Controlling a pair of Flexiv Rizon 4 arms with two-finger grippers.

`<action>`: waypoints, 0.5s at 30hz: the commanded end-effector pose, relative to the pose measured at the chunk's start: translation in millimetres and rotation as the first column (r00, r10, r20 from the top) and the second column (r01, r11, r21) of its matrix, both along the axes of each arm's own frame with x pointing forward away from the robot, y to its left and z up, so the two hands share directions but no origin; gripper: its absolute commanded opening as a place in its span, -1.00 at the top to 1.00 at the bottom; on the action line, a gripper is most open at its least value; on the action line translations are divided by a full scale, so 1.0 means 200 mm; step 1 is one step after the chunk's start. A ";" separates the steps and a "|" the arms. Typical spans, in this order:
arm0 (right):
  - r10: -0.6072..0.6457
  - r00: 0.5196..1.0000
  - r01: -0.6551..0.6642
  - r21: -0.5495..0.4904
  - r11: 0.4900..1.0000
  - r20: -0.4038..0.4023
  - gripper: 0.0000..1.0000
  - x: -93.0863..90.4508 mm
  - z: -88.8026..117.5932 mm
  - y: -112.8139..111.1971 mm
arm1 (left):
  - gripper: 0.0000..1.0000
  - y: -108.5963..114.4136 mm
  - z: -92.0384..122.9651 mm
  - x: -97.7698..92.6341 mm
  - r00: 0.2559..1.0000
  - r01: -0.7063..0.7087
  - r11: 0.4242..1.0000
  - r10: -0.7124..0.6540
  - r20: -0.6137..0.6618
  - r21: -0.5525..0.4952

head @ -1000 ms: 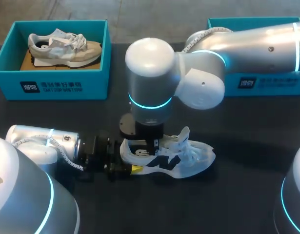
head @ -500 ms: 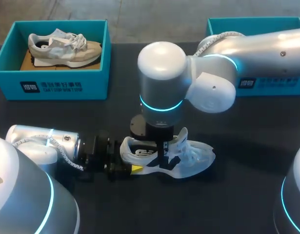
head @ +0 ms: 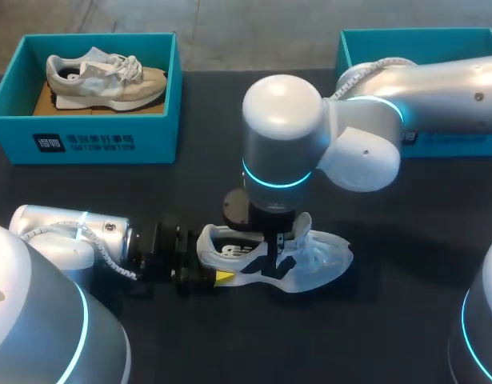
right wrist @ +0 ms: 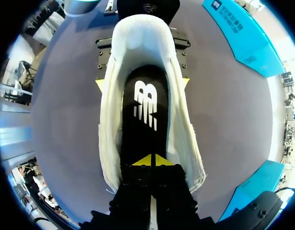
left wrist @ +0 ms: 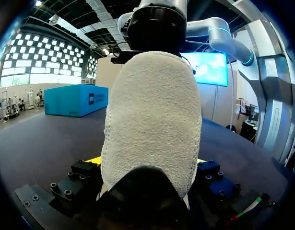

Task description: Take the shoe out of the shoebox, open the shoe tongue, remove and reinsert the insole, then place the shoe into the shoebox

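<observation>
The white sneaker (head: pixel 314 264) lay on the table (head: pixel 374 200), outside both boxes. My left gripper (left wrist: pixel 146 162) clamped its heel from both sides. My right gripper (right wrist: pixel 151 160) had its tips pressed together on the black insole (right wrist: pixel 145 110). The left teal shoebox (head: pixel 14 96) held a beige sneaker (head: pixel 102 76). I couldn't see inside the right shoebox (head: pixel 406 36).

At front middle of the surface (head: pixel 190 184), on its sole, the shoe (head: pixel 318 268), heel leftward, toe rightward. At the heel, from the left, the left claw (head: pixel 218 272), a finger on either side. Above the shoe's opening, the right claw (right wrist: pixel 151 160), tips down inside, over the insole (right wrist: pixel 145 105). At back left, a box (head: pixel 86 144) with a second shoe (head: pixel 102 80) in it. At back right, another box (head: pixel 462 144).
</observation>
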State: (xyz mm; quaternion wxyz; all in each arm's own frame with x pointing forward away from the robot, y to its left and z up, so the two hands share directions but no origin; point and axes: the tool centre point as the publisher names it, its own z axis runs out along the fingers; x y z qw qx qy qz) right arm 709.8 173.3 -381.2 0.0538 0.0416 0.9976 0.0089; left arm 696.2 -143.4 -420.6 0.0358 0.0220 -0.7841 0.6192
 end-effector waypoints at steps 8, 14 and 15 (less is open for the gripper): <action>-0.001 1.000 0.001 0.001 1.000 -0.007 0.69 0.05 -0.02 -0.03 | 1.00 0.00 0.00 0.00 1.000 0.002 1.000 -0.002 -0.001 0.002; -0.008 1.000 0.008 -0.001 1.000 -0.015 0.57 0.06 -0.03 -0.04 | 1.00 0.00 0.00 0.00 1.000 0.002 1.000 -0.002 -0.001 0.002; -0.009 1.000 0.009 0.000 1.000 -0.016 0.56 0.06 -0.03 -0.04 | 1.00 0.00 0.00 0.00 1.000 0.002 1.000 -0.002 -0.001 0.002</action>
